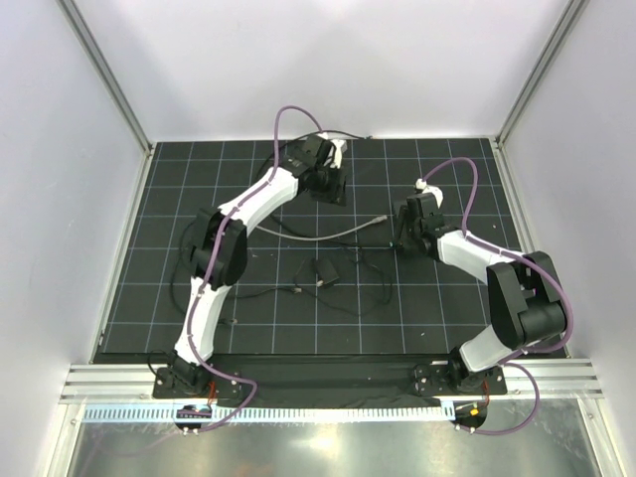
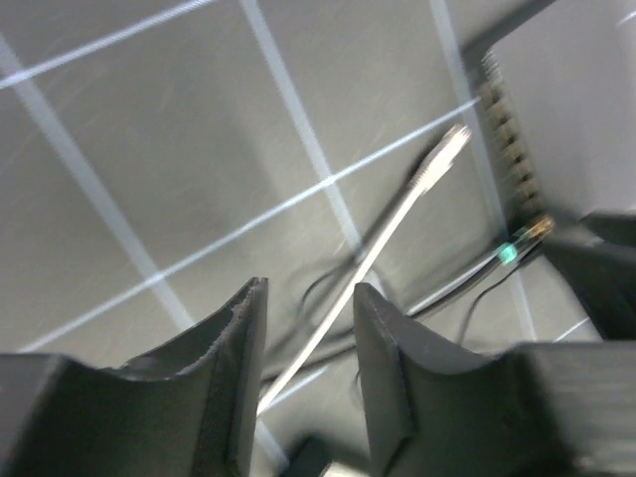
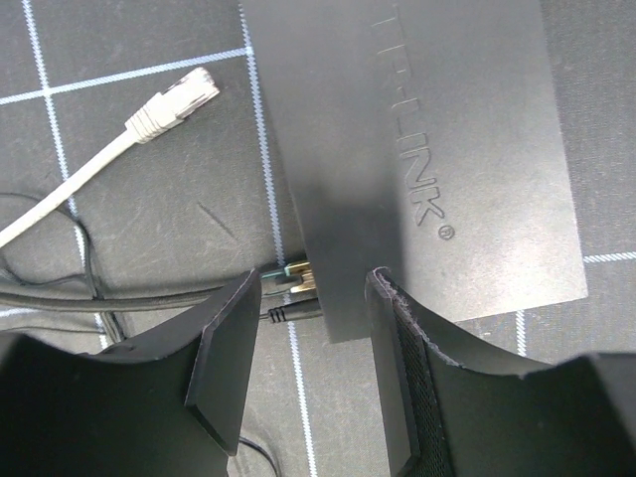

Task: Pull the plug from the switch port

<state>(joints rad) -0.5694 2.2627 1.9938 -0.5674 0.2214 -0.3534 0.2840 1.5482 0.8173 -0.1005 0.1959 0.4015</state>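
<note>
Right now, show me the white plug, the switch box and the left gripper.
white plug (image 3: 179, 97): right wrist view, connector head.
switch box (image 3: 427, 149): right wrist view, top face.
left gripper (image 2: 310, 303): left wrist view, between its fingertips.

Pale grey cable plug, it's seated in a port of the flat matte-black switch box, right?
No, the pale grey cable plug lies loose on the black gridded mat, apart from the flat matte-black switch box; the right wrist view shows it.
</note>
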